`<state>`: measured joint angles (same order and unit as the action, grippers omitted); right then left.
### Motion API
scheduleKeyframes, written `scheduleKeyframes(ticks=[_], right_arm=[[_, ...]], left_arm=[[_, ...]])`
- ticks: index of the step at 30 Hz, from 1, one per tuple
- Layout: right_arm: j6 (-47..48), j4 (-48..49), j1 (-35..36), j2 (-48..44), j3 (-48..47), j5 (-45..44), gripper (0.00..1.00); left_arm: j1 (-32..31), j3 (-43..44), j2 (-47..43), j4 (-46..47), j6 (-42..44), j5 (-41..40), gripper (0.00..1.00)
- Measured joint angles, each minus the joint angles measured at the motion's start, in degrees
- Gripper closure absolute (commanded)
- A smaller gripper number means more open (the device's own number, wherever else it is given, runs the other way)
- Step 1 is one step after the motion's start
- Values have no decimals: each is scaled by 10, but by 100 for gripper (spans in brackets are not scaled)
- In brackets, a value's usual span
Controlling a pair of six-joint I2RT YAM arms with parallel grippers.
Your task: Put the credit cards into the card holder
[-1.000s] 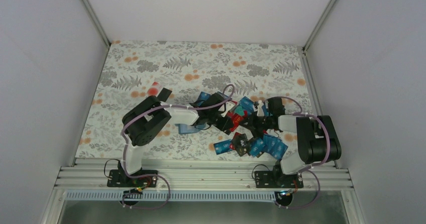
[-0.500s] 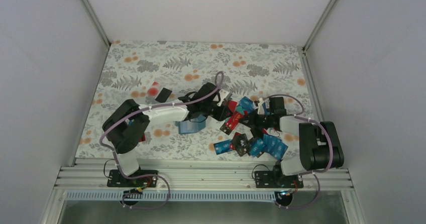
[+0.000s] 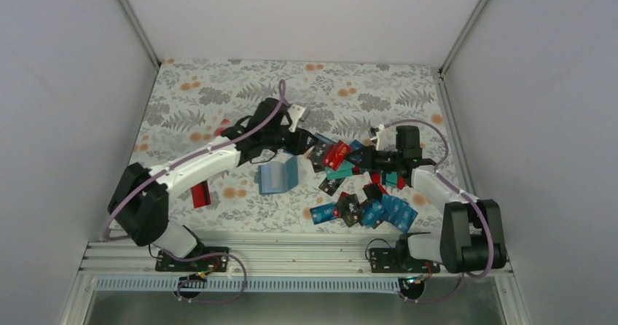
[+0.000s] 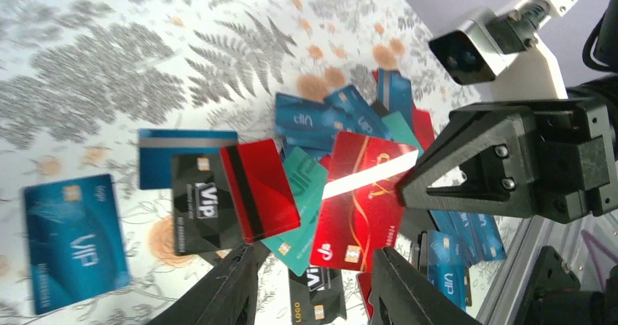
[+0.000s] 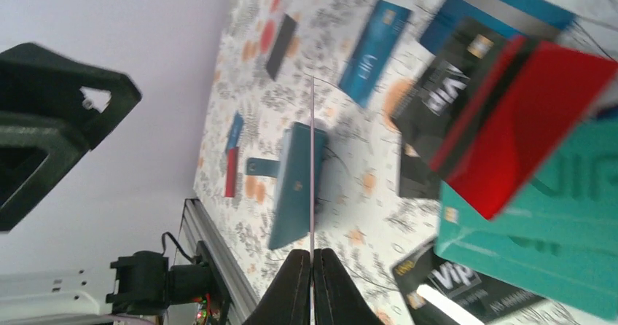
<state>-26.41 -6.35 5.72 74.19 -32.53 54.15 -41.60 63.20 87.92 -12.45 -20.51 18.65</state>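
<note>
The floral-patterned bench (image 3: 218, 92) carries everything. The left arm (image 3: 211, 161) stretches far out toward the middle, and the right arm (image 3: 437, 190) bends in from the right so that the two wrists come near each other over the clutter.

The card holder (image 3: 277, 178), teal-blue and partly folded open, sits on the bench just left of the heap, apart from both grippers. The credit cards (image 3: 364, 208) lie spread and overlapping right of it, blue, teal, red and black, with one red card (image 3: 200, 194) well off to the left.

The left gripper (image 4: 313, 261) hovers over the heap with its jaws partly apart and nothing between them. The right gripper (image 5: 312, 256) is pinched tight on an edge-on card (image 5: 312, 157), held up off the bench as a thin pale line; I cannot tell its colour.
</note>
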Motion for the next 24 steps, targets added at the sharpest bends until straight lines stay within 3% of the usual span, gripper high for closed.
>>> scheduleKeyframes(ticks=[10, 24], right_arm=[[-28, 27, 81, -37, -62, 27, 96], [-21, 74, 154, -33, -160, 99, 96]], left_arm=[[86, -15, -137, -38, 3, 33, 51], [167, -57, -289, -64, -13, 168, 40]])
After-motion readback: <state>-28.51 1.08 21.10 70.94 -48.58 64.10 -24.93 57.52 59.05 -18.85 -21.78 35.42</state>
